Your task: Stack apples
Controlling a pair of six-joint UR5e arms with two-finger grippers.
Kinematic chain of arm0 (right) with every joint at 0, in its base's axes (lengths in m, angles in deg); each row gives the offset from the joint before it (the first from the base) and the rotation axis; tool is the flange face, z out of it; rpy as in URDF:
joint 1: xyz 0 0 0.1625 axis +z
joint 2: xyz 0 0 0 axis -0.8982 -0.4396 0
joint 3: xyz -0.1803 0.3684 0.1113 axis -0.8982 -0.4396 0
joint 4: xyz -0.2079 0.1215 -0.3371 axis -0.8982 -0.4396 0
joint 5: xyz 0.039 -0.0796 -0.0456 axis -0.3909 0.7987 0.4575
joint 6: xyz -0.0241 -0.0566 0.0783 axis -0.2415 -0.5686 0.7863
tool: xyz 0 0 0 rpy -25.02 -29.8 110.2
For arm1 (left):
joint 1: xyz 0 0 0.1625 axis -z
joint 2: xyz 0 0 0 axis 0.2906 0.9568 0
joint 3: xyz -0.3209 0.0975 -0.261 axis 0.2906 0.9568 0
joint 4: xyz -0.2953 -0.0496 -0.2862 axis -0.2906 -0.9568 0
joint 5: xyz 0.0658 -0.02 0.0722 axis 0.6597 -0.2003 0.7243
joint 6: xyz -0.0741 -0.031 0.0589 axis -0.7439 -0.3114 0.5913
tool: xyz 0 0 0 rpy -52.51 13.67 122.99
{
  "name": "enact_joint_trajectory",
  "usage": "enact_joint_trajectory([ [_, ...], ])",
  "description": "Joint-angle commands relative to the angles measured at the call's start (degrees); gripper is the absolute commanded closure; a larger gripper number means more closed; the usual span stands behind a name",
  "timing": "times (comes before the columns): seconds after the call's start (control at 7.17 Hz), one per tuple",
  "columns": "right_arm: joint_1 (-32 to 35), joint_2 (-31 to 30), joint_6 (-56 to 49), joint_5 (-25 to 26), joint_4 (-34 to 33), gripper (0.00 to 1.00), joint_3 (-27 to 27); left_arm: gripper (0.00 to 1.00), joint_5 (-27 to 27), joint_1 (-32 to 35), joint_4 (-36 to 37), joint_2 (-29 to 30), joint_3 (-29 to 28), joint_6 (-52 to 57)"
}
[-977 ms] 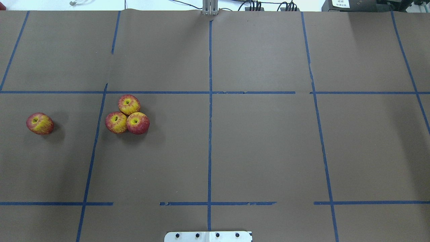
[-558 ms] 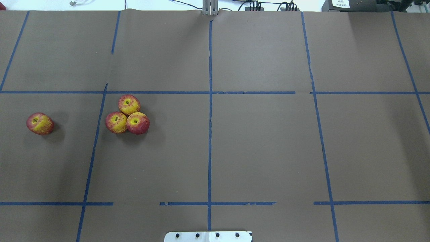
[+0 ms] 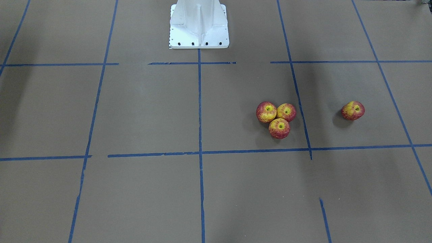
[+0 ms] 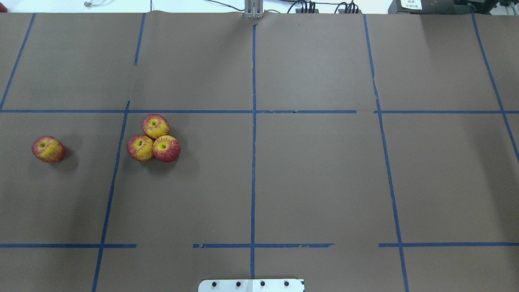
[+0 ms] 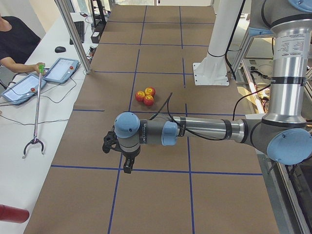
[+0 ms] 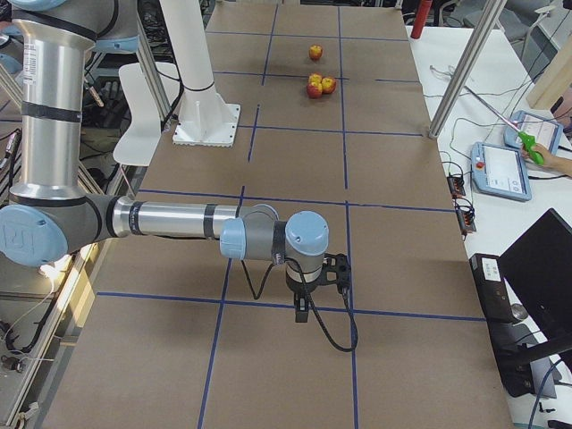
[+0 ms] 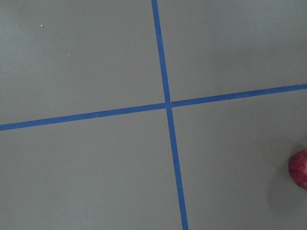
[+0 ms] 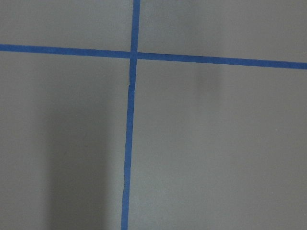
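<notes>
You have three apples (image 4: 155,126) bunched in a triangle on the brown tabletop (image 4: 324,182), on the robot's left side. Each touches the other two, and none sits on another. They lie just beside a blue tape line (image 4: 114,174). The fourth apple (image 4: 48,149) lies alone across that line, well apart and tilted. The left arm (image 5: 204,129) hangs above a tape crossing, and its wrist view catches a red sliver of one apple (image 7: 299,167). The right arm (image 6: 170,219) hovers toward the opposite end. Both show only from the side, so you cannot tell whether either arm's jaws are released or clenched.
</notes>
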Motion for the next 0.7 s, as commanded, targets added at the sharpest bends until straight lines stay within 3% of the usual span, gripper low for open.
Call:
enact_joint_trajectory([
  [0.0,0.0,0.0,0.0,0.0,-0.1,0.0,0.0,0.0,-2.1,-12.7,-17.2,0.3,-0.4,-23.2],
  [0.14,0.0,0.0,0.0,0.0,0.0,0.0,0.0,0.0,-0.2,-19.5,-26.7,0.3,-0.8,-35.2],
  [0.28,0.0,0.0,0.0,0.0,0.0,0.0,0.0,0.0,7.6,-26.3,-29.7,0.3,-0.8,-41.0],
  [0.56,0.0,0.0,0.0,0.0,-0.1,0.0,0.0,0.0,9.1,-29.0,-29.8,0.6,-2.0,-45.1],
])
